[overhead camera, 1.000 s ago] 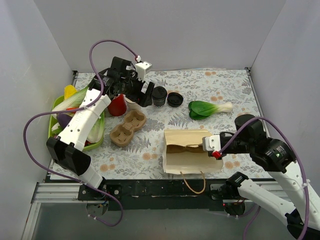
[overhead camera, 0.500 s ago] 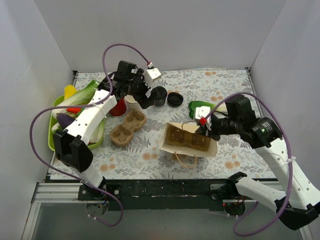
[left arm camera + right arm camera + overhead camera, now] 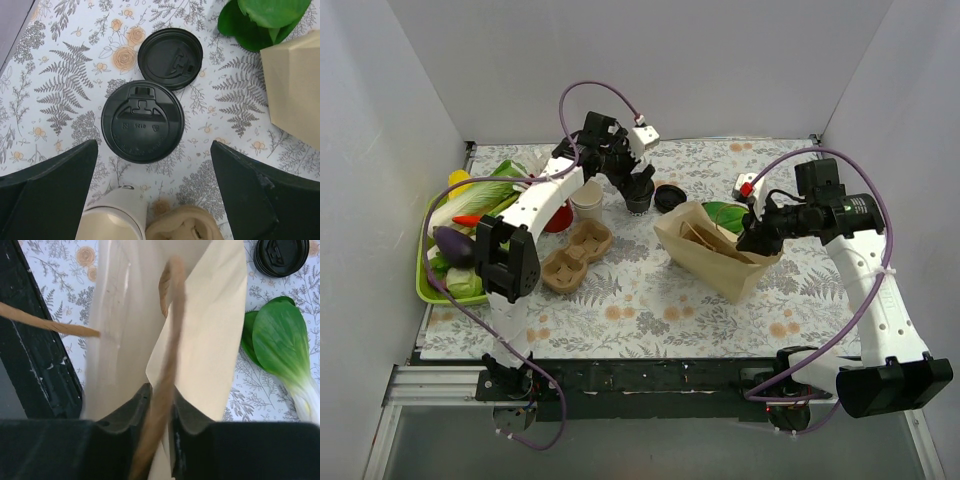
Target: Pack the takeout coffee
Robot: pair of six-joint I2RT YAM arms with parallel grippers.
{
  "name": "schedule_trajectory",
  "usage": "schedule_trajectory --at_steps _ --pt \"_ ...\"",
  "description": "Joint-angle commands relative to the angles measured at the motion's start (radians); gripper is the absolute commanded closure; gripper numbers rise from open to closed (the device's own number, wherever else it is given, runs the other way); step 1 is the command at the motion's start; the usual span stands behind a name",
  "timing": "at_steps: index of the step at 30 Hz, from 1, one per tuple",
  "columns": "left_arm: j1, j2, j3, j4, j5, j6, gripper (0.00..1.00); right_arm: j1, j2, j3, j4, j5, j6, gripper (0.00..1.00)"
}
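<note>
Your left fingers (image 3: 50,195) stand wide apart and hold nothing. They hang straight above the takeout coffee (image 3: 142,121), one finger on each side of its black lid, so the cup lies in the middle of the gap. I judge this is the line-up for a grasp from above, and the wide opening is there to pass the rim of the lid without pushing it. The coffee stands upright on the worktop (image 3: 650,300) at the far side. The loose black lid (image 3: 170,58) is just beside it on one side, the lidless cup (image 3: 112,220) on the other, and the cardboard carrier (image 3: 575,255) is near. Because these neighbours are so close, you need to come down straight. A finger that drifts may catch the loose lid or tip the lidless cup.

Your right fingers (image 3: 125,415) are almost closed. The rim of the paper bag (image 3: 715,250) passes between them. It looks like a pinch on the rim, though I cannot tell how firm it is. In the top view the bag stands tilted with its mouth open, near the coffee and just beside the bok choy (image 3: 280,340). I think you hold it this way so that it does not fall flat before the cup arrives. The coffee is not yet lifted, so the packing is at its early part: first the grasp, then the carry to the bag.
</note>
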Motion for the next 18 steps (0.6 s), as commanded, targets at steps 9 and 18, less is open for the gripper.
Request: schedule_trajectory --at_steps 9,18 --pt "0.029 0.089 0.092 0.056 0.069 0.0 0.02 -0.013 -0.014 0.016 0.081 0.031 0.185 0.44" --pt "0.029 0.117 0.052 0.085 0.084 0.006 0.02 -0.015 -0.001 0.014 0.105 0.046 0.22 0.42"
